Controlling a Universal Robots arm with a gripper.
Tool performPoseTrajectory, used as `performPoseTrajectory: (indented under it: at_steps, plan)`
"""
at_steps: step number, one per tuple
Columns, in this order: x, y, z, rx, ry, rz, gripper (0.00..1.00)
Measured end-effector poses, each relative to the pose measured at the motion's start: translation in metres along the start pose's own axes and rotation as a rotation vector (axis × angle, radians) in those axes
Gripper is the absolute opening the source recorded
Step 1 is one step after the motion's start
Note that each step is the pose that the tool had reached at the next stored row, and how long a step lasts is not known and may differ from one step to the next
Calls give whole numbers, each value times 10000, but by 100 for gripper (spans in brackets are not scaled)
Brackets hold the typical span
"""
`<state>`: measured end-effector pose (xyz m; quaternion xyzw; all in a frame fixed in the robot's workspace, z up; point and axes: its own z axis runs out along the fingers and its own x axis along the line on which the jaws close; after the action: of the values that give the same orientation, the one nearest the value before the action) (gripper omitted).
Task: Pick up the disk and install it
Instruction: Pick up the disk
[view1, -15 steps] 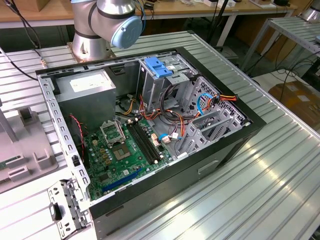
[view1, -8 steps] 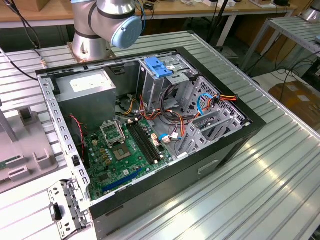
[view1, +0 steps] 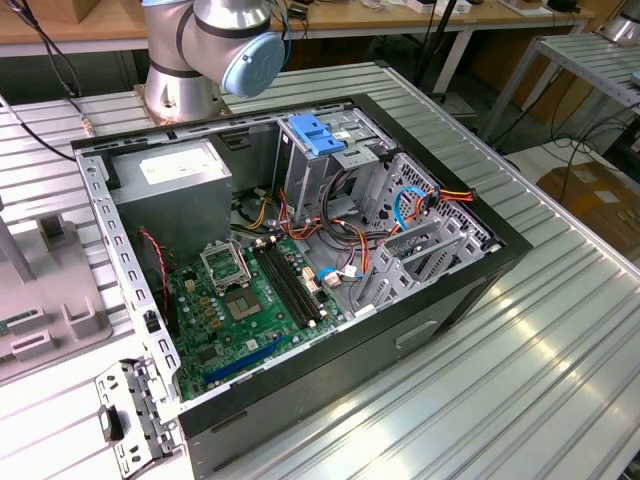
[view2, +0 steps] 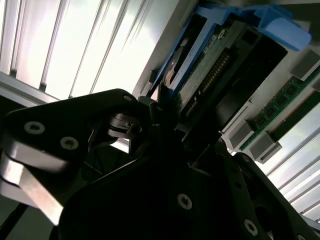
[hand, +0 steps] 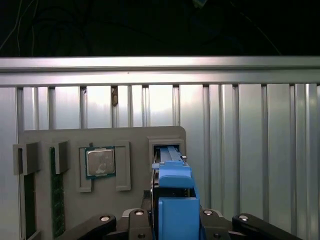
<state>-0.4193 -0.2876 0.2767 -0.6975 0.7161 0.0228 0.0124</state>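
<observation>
My pincer (hand: 172, 222) straddles the disk (hand: 175, 190) and is clenched on it. In both wrist views the disk stands on edge at a slot (hand: 167, 149) in the grey holder (hand: 135, 135). Seated or already raised a little: cannot tell. The second wrist view shows its dark circuit-board face and a connector row, with blue rails along the sides.

Handling, my guess: stiff metal body, dense for its size, so it won't flex but will swing if held off-centre. The flat faces are smooth and likely slippery. The board, the connector pins and the insides are the fragile bits, so no knocks. The best hold is across the thin dimension, centred along the free edge, on the metal frame or rails and clear of the connector.

Counts: one disk. In the holder, one processor chip (hand: 101, 162) and what look like two memory sticks (view2: 277, 102). In the exterior view there is one open computer case (view1: 440, 300), centre frame on the slatted table (view1: 520, 390). One bare blue bracket (view1: 318, 135) sits on the drive cage, top centre. One grey power supply (view1: 170, 185) is at upper left, and one motherboard (view1: 240, 300) at lower left inside the case.
</observation>
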Motion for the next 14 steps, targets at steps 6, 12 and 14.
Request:
performPoseTrajectory:
  at_steps: [6,12,14]
  plan:
    - [0,0,4,0,0,0,36]
    - [0,0,4,1,-1,0,36]
    - [-1,0,-7,4,-15,1,36]
